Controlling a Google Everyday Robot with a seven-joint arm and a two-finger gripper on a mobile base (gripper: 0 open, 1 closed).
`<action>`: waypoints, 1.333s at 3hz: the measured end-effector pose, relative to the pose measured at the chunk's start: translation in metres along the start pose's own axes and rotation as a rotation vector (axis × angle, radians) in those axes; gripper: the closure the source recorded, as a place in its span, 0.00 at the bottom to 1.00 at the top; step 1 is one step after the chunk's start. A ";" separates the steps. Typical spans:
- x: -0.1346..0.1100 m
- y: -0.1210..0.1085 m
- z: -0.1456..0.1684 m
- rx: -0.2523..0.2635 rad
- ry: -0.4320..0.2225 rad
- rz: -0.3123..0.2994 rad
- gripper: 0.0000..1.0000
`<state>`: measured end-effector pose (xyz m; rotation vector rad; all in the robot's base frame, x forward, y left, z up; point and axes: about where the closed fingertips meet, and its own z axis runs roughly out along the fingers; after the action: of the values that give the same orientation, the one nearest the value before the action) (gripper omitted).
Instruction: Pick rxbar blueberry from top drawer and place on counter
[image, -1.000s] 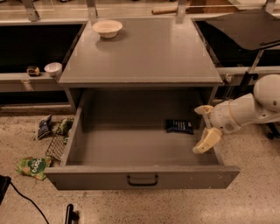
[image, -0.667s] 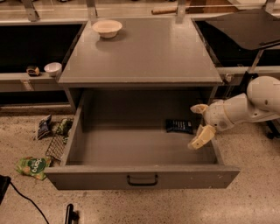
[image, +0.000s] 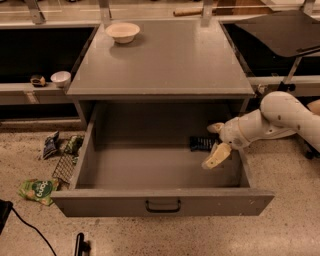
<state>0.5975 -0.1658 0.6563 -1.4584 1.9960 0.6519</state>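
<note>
The bar (image: 201, 143) lies inside the open drawer (image: 162, 198), at its right side, ungrasped. The gripper (image: 209, 145) hangs just beside it, jaws spread. Grasping, lifting and placing on the counter (image: 165, 65) are all left to do.

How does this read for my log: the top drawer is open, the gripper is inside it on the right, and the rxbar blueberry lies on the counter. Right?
One detail is wrong. The camera view shows the rxbar blueberry on the floor of the top drawer, right rear, beside the open gripper, not on the counter. The rest holds.
</note>
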 end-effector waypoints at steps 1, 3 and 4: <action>0.000 0.000 0.002 -0.003 0.001 0.003 0.00; 0.006 -0.015 0.028 0.043 0.120 -0.112 0.00; 0.013 -0.025 0.038 0.051 0.143 -0.163 0.00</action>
<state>0.6252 -0.1556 0.6188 -1.6562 1.9574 0.4357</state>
